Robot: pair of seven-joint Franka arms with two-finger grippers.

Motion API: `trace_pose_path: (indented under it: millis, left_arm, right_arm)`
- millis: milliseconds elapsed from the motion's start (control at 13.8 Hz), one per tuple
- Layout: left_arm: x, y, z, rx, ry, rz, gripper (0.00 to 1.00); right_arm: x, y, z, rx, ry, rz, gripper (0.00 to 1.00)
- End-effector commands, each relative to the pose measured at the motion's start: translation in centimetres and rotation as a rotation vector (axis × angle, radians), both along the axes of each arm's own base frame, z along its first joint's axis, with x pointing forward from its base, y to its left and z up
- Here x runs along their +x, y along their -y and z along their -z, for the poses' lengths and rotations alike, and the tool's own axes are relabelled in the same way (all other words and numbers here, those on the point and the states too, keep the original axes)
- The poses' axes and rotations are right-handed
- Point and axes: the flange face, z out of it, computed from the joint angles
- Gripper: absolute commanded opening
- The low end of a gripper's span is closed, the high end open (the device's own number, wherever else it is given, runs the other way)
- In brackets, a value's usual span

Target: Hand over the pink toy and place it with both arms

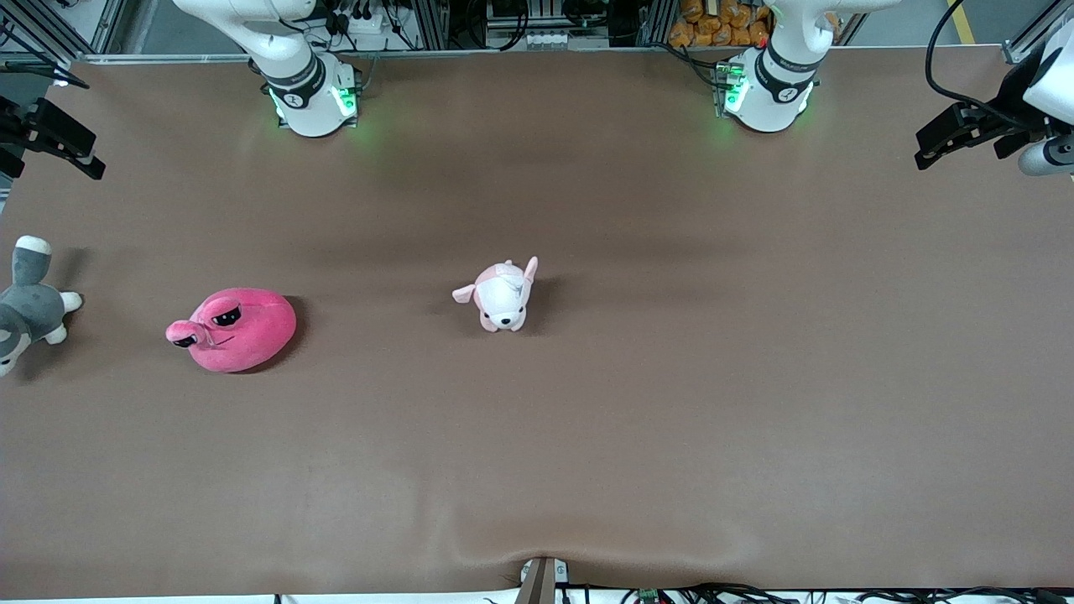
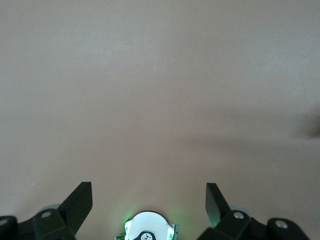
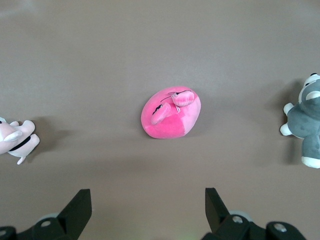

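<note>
The pink toy (image 1: 235,329), a round hot-pink plush with dark angry eyes, lies on the brown table toward the right arm's end. It also shows in the middle of the right wrist view (image 3: 171,114). My right gripper (image 1: 63,143) is open and empty, raised high at the right arm's end of the table; in the right wrist view (image 3: 147,192) it looks down on the toy from well above. My left gripper (image 1: 961,143) is open and empty, raised high at the left arm's end; in the left wrist view (image 2: 149,187) it shows only bare table and its own base (image 2: 149,227).
A pale pink-and-white puppy plush (image 1: 502,295) sits near the table's middle, and shows in the right wrist view (image 3: 17,137). A grey-and-white husky plush (image 1: 25,306) lies at the table's edge at the right arm's end, beside the pink toy. The arm bases (image 1: 310,92) (image 1: 768,84) stand along the table's edge farthest from the front camera.
</note>
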Motion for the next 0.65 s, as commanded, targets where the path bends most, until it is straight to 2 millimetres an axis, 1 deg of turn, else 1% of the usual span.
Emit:
trace_pose_path:
  millis: [0,145,362,434,579]
  left_arm:
    - [-0.1,-0.2,-0.7,-0.005,-0.017,0.082,1.0]
    - [-0.1,-0.2,-0.7,-0.005,-0.016,0.09,1.0]
    - [-0.1,-0.1,-0.7,-0.038,-0.015,0.047,1.0]
    - [0.0,-1.0,-0.7,-0.041,-0.014,0.021,1.0]
    - [0.0,-1.4,-0.6,-0.046,-0.019,0.01,1.0]
  right_arm:
    - [0.2,0.4,-0.4,-0.016,-0.001,0.001,1.0]
    - [0.2,0.4,-0.4,-0.016,-0.001,-0.002,1.0]
    - [0.6,0.4,0.0,-0.017,-0.011,-0.005,1.0]
    - [0.6,0.4,0.0,-0.017,-0.011,-0.005,1.0]
    - [0.8,0.5,0.4,-0.014,-0.018,-0.001,1.0]
